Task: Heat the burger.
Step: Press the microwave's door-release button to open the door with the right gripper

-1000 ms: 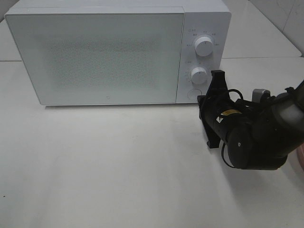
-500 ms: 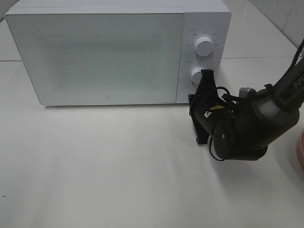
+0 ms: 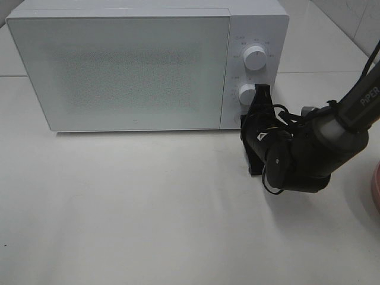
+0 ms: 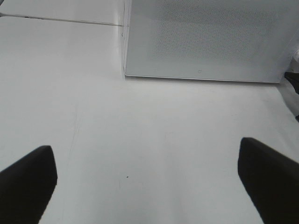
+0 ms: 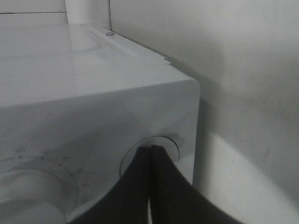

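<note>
The burger is not in view in any frame. The white microwave [image 3: 119,71] stands at the back of the table with its door closed; it also shows in the left wrist view [image 4: 205,42] and the right wrist view [image 5: 93,93]. My right gripper [image 3: 248,122] is shut, and its joined fingertips [image 5: 150,148] sit on the round button [image 5: 170,142] at the bottom of the control panel. My left gripper [image 4: 149,177] is open and empty, low over the bare table in front of the microwave's left corner. It is outside the exterior view.
Two white knobs [image 3: 255,57] [image 3: 248,94] sit above the button on the panel. The rim of a pink plate [image 3: 376,189] shows at the right edge of the table. The white table [image 3: 130,208] stretches in front of the microwave.
My right arm has moved left and toward the microwave's control panel, and its gripper now covers the round button. The microwave door stays closed.
</note>
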Robot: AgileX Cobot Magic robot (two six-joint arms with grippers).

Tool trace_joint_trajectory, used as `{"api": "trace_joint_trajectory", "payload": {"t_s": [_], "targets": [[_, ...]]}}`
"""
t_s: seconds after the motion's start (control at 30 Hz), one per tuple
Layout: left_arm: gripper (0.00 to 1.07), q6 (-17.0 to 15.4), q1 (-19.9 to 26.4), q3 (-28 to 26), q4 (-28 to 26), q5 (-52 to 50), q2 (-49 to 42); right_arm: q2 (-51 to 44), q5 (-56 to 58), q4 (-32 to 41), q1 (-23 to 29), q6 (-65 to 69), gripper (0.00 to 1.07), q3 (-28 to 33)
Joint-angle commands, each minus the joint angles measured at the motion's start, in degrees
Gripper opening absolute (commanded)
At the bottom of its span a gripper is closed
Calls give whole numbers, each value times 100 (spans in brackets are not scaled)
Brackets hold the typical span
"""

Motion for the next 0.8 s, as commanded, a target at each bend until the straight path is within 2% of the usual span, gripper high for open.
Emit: {"api": "trace_joint_trajectory", "payload": {"t_s": [0.03,0.8], "targets": [[98,0,23,17,-6,-34,-97,0,40,-34,-86,-115,0,-74],[98,0,23,17,-6,-34,-97,0,23,-126,-138,-6,0,-361]]}}
